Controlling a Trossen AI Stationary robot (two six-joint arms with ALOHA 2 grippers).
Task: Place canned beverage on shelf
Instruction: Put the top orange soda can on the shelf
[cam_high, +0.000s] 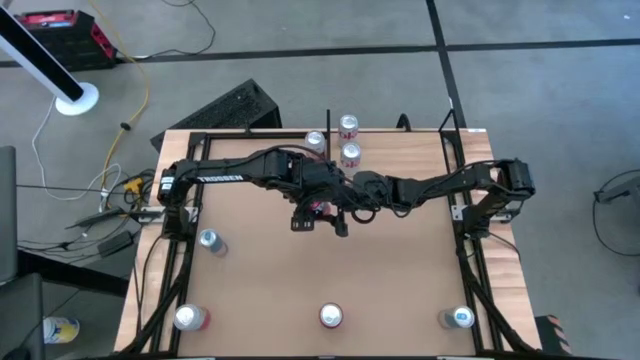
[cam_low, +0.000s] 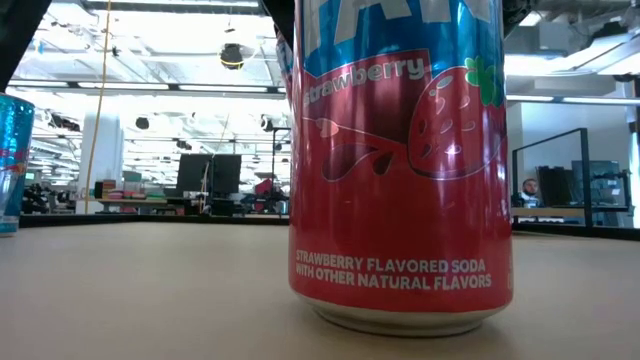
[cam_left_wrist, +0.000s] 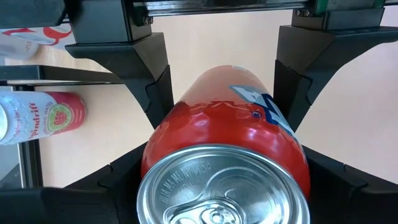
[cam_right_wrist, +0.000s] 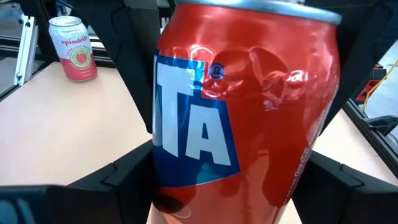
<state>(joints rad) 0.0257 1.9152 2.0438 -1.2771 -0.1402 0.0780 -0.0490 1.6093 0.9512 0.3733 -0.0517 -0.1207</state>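
Observation:
A red soda can with a blue-and-white logo is held over the middle of the table. Both grippers are shut on it. My left gripper comes from the table's left and slants down over the can's silver top. My right gripper reaches in level from the table's right. The can's wall shows dents. Its bottom is hidden. A thin black post rises at the far edge beside two cans. I cannot make out the shelf's board. My left gripper pinches the can's side wall just under the top rim between its two fingers. The fingers slant down from above. The can stands roughly upright between them, top up. My right gripper pinches the can's side wall farther down between its two fingers. It comes level from the table's right. In the left wrist view its fingers lie against the can below my left gripper's.
A pink-and-white Spindrift can stands toward the far edge. Other cans stand at the left and along the near edge. The middle near-edge one, a strawberry soda, fills the low view. Black frame rails run along both sides.

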